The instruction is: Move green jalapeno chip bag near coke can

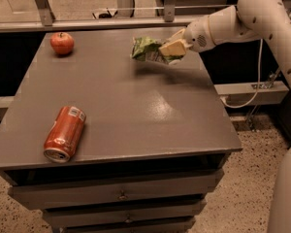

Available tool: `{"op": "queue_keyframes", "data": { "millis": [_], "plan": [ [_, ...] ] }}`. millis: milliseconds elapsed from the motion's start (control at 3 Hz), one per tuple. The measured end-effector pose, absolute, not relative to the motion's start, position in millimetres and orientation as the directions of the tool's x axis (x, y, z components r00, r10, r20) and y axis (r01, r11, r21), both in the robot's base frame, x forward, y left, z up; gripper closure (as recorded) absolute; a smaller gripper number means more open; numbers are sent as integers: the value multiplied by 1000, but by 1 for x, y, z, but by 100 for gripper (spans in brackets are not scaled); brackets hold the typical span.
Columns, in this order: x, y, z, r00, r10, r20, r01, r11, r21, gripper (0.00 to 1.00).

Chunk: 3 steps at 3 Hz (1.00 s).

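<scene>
Near the far edge of the counter (pixel 136 115), your gripper (pixel 173 48) pinches one end of the green jalapeno chip bag (pixel 145 49), likely light, slippery foil.

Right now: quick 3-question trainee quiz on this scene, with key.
1. True or false: the coke can stands upright on the table.
2. Fill in: the red apple sits near the table's far ____ corner, as the picture shows it.
3. What is the gripper shut on? A) the red apple B) the green jalapeno chip bag C) the coke can

Key
1. False: it lies on its side near the front edge.
2. left
3. B: the bag is held above the table's far side.
</scene>
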<state>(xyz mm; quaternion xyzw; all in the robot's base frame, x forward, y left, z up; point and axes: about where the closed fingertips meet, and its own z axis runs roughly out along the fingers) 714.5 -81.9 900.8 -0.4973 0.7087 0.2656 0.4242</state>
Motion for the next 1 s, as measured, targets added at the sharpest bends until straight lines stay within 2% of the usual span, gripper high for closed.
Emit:
{"op": "queue_keyframes", "data": {
  "millis": [333, 1000],
  "plan": [
    [690, -62, 904, -96, -521, -848, -961, 269, -56, 100],
    [606, -43, 907, -18, -552, -834, -985, 152, -79, 100]
  ]
}}
